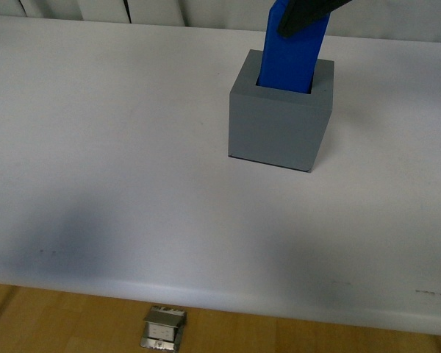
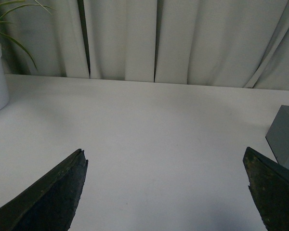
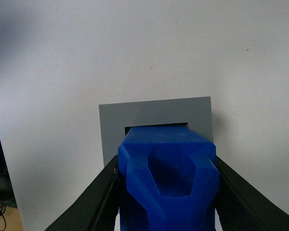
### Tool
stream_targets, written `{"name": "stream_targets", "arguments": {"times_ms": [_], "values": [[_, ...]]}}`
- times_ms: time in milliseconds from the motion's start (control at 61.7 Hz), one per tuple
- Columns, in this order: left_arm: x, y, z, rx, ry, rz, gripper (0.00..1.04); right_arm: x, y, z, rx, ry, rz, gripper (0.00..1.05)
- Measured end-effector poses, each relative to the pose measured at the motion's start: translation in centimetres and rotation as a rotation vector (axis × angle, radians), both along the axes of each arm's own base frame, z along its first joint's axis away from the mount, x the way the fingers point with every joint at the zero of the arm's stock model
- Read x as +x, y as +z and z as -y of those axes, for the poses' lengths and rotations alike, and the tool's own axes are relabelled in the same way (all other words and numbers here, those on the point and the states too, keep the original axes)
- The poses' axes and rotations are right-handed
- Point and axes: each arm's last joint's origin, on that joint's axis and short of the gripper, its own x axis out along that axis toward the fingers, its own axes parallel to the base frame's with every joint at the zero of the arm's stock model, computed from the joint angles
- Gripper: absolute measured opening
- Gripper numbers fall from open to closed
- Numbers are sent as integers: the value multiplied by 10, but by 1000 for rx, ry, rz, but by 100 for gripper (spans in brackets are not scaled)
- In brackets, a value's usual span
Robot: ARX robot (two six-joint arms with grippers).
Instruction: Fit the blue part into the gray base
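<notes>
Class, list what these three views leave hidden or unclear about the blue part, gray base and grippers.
Front view: the walls of the gray base hide the lower end of the blue part, so its depth is unknown.
Front view: the top edge cuts off the blue part's top and most of the right gripper.
Left wrist view: the frame edge leaves only a corner of the gray base.

No readable text, labels, brands or numbers on anything in view.
</notes>
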Motion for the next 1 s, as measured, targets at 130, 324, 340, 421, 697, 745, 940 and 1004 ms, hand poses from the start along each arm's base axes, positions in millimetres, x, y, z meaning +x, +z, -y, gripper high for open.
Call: {"name": "stream_targets", "arguments": {"times_ms": [130,324,340,421,697,745,940,1004], "values": [[0,0,0,0,0,0,98,1,0,0,-4,3,-6,47],[0,0,0,0,0,0,98,2,-1,0,-13,4,3,47],[0,0,0,0,0,0,98,2,-1,0,-12,4,8,50],[0,0,0,0,0,0,98,4,-1,-1,-1,-4,17,65],[0,0,0,0,0,0,98,10,12,6,143,-141,117,95],[0,0,0,0,0,0,98,9,16,12,164,-196,155,95],[0,0,0,0,0,0,98,-14,29,61,261,-508,317,96],[0,0,0,0,0,0,98,-26,25,82,275,-634,378,96]]}}
